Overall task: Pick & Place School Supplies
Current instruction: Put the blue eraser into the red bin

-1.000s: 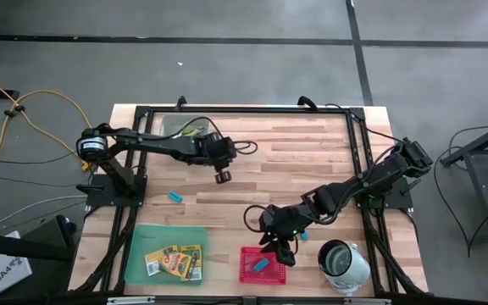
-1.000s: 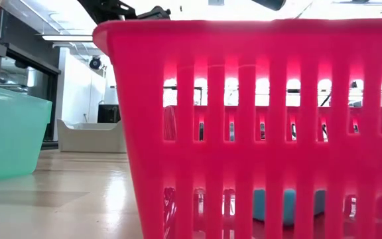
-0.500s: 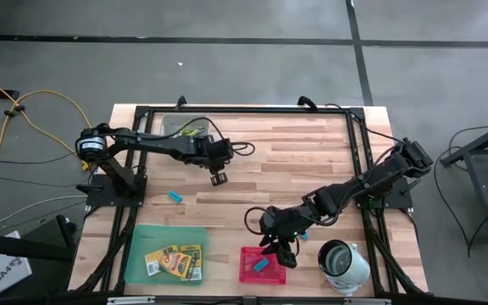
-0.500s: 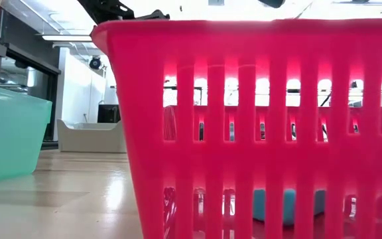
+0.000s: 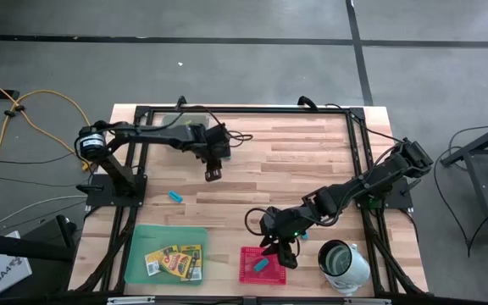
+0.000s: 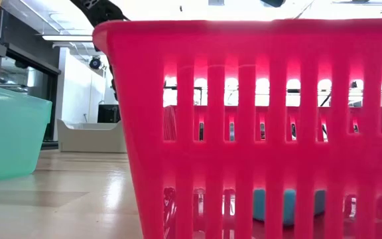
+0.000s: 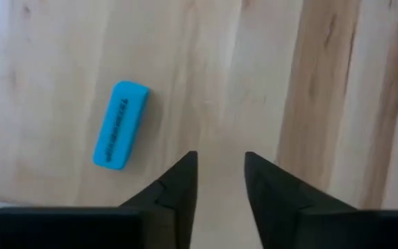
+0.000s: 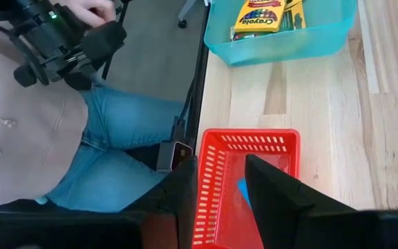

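Blue oblong piece (image 7: 121,124) lies just beside left pincer (image 7: 220,181), untouched.

Bare worktop (image 5: 312,161) lies open all round the loose blue piece (image 5: 175,196), with nothing crowding it. Beyond it toward the near edge, the green tray (image 5: 169,233), red basket (image 5: 248,252) and cup (image 5: 343,262) form a row with narrow gaps.
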Robot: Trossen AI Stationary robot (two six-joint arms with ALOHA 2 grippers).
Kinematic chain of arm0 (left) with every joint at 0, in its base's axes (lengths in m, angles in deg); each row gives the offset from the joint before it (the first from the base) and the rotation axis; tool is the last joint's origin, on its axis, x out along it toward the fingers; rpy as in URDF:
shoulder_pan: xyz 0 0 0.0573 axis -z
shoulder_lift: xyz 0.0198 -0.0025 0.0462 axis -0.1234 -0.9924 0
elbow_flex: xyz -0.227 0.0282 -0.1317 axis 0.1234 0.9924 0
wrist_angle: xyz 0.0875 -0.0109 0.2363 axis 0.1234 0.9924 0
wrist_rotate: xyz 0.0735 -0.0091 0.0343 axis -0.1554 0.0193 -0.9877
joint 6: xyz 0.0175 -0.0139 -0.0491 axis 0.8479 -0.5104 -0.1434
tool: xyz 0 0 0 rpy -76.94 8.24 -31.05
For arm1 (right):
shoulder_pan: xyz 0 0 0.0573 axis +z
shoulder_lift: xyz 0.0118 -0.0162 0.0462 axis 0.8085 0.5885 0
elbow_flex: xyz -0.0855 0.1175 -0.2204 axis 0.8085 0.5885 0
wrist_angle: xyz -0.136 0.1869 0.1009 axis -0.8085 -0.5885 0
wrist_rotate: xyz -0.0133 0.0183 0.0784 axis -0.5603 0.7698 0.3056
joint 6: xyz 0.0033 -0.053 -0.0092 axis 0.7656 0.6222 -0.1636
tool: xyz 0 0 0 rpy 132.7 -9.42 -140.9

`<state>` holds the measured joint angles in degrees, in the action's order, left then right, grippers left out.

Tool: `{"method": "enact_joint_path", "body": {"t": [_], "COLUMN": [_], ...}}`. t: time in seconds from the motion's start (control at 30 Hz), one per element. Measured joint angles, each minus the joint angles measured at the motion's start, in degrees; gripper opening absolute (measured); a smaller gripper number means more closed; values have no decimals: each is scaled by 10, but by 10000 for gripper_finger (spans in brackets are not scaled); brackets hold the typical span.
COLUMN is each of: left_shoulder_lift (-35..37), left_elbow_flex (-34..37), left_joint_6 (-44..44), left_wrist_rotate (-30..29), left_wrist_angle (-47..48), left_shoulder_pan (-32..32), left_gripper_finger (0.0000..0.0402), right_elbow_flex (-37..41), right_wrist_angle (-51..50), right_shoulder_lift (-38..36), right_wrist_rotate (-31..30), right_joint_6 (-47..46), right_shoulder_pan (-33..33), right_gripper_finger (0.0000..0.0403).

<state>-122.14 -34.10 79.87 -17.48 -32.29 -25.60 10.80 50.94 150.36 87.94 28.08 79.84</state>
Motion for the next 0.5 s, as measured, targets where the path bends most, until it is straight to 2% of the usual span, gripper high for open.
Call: {"method": "enact_joint_path", "body": {"t": [0.23, 0.5], "left_shoulder_lift": [0, -3], "left_elbow_flex": [0, 0], "left_joint_6": [99, 136], "left_wrist_rotate": [-44, -50], "left_wrist_angle": [-9, -41], "left_shoulder_pan": [-18, -28], "left_gripper_finger": [158, 164], "right_elbow_flex": [0, 0], "right_wrist_angle": [0, -1], "right_shoulder_lift": [0, 0], "right_wrist_rotate": [0, 12], "right_joint_6": [11, 12], "right_shoulder_pan": [0, 0], "right_gripper_finger": [112, 112]}}
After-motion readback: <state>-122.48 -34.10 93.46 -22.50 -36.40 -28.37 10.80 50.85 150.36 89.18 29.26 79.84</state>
